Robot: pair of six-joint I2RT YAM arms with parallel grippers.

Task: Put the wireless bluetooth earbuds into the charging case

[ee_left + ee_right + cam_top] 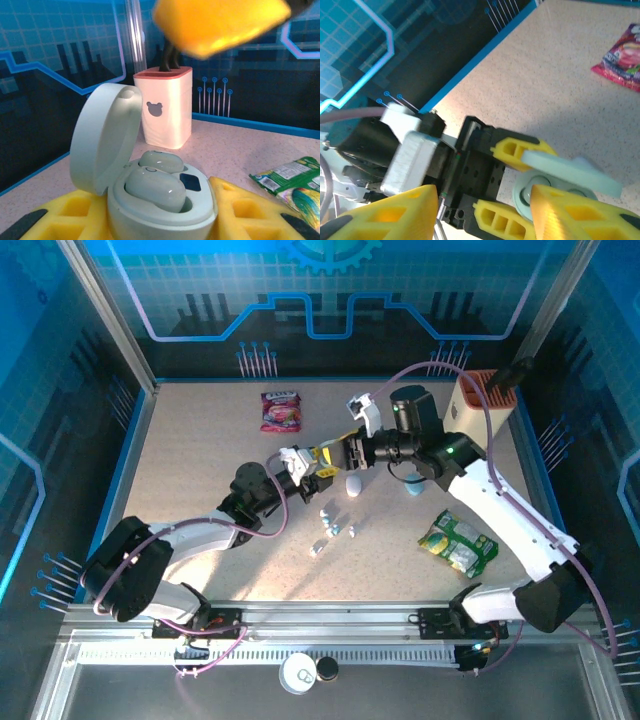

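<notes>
Yellow plastic fingers (75,212), glossy pebble-shaped case (165,207)

The left arm (190,537) at the lower left of the top view and the right arm (500,505) at its right are white shells with black joints, each trailed by a mauve cable (278,520); a small green light (452,448) glows on the right one. The left gripper (162,210) has yellow plastic fingers (245,207) with rectangular hollows and dark strips, on a black body with a silver-white block.
</notes>
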